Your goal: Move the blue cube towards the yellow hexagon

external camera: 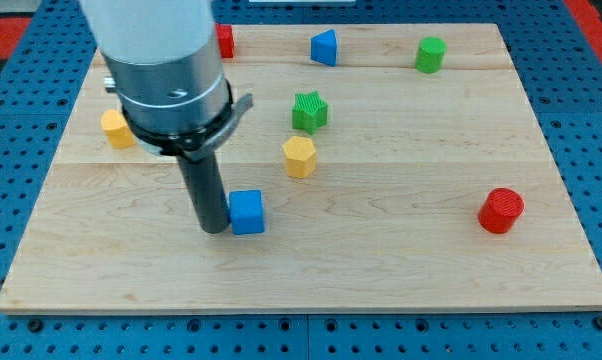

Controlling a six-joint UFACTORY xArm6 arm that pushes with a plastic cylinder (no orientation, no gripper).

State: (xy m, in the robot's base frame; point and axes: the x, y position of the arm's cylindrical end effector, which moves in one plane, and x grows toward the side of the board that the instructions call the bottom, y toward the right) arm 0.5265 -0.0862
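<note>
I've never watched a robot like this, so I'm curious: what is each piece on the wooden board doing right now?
My tip: down on the board, against the blue cube's left side.
Blue cube: flat, below-left of the yellow hexagon.
Yellow hexagon: upright, untouched.
Green star: just above the hexagon.
Blue wedge-like block: near top edge.
Green cylinder: upright.
Red cylinder: upright, alone at right.
Yellow block: partly hidden.
Red block: mostly hidden.

two red blocks (501, 210), two blue (247, 212), two green (309, 110), two yellow (299, 157)

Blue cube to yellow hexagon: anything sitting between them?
No. In the camera view only bare board separates the blue cube and the yellow hexagon. My tip sits against the cube's left side.
</note>
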